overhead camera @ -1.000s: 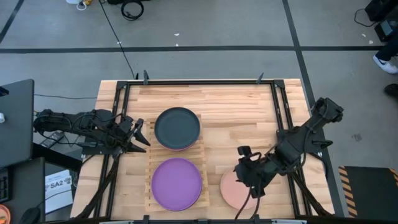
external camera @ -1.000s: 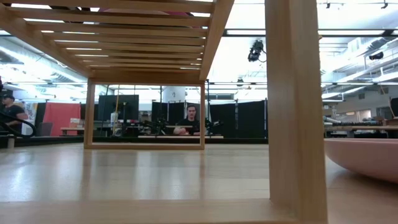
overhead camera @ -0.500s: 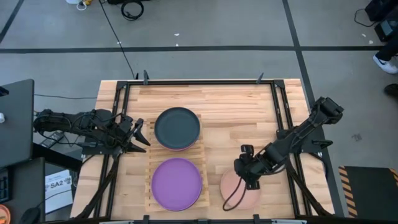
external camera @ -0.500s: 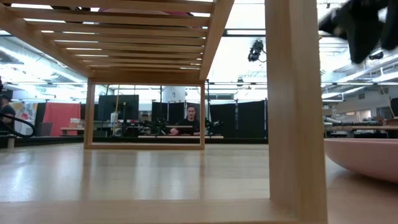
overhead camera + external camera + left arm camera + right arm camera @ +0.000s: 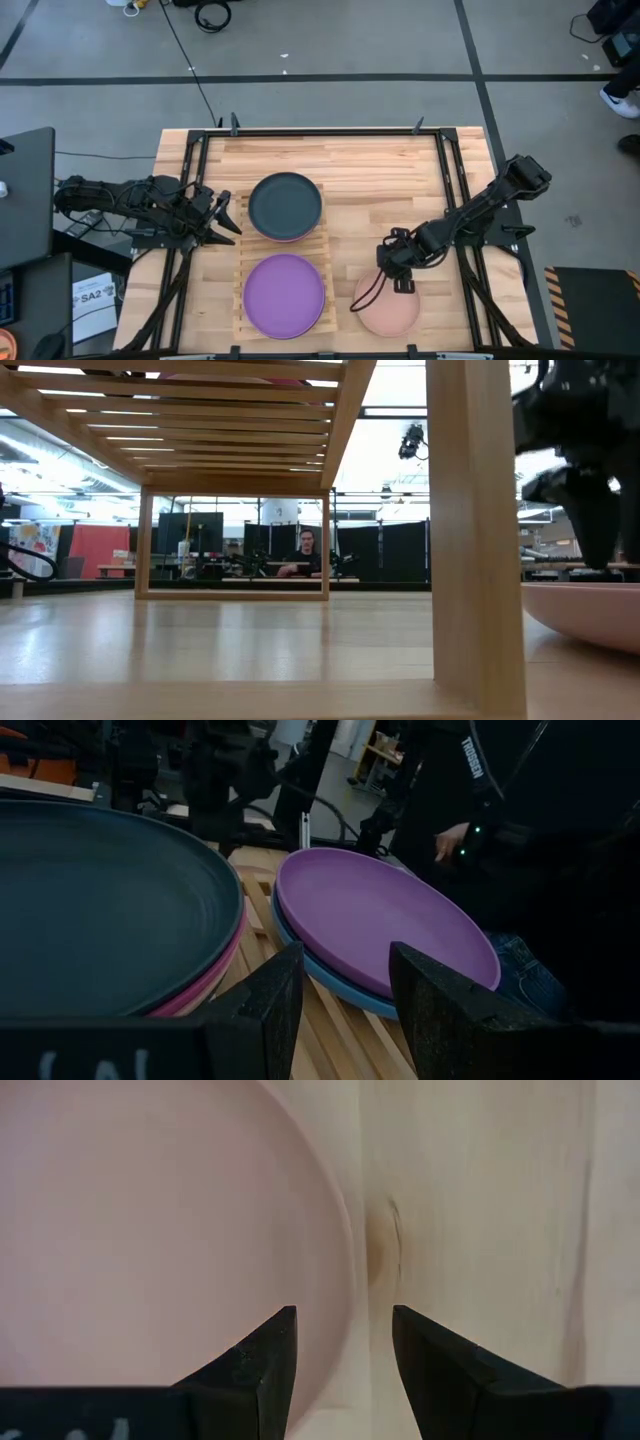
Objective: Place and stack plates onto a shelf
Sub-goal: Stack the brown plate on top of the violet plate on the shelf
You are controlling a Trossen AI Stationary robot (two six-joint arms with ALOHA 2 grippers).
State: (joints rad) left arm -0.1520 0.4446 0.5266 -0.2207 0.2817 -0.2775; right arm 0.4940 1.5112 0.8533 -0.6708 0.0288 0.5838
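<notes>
Pink plate (image 5: pixel 392 311) rim between spread right jaws; shelf (image 5: pixel 284 331) beside, left jaws spread.

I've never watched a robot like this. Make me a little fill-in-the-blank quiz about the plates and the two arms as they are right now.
1. The plate lying on the bare table, off the shelf, is salmon ____.
2. On the shelf, the purple plate rests on top of a ____ plate.
3. The dark grey plate sits on a ____ plate.
4. The gripper poised with open fingers over the salmon plate's rim belongs to the ____ arm.

Missing words: pink; blue; magenta; right
</notes>
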